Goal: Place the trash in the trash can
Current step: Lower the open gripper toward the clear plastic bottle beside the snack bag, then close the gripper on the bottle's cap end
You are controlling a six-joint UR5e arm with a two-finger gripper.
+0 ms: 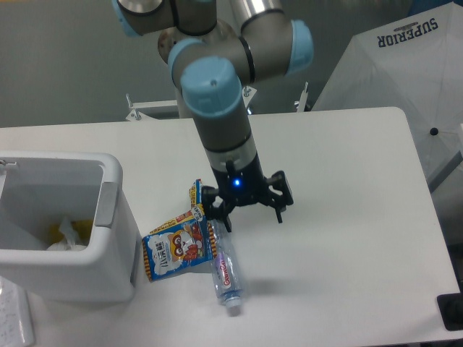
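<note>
A small clear plastic bottle (223, 266) with a red-blue label lies on the white table, cap toward the front. The blue snack bag (176, 251) with a cartoon animal rests flat against its left side. A narrow yellow-blue wrapper (197, 195) pokes out behind the bag. The white trash can (108, 238) stands at the left with crumpled paper and something yellow inside. My gripper (251, 218) is open, fingers spread wide, well above the table just right of the bottle's upper end. Its left finger is well above the bottle; nothing is held.
A white folded umbrella marked SUPERIOR (405, 79) leans behind the table's right edge. A dark object (451, 312) sits at the front right corner. A white item (14, 318) lies at the front left, beside the bin.
</note>
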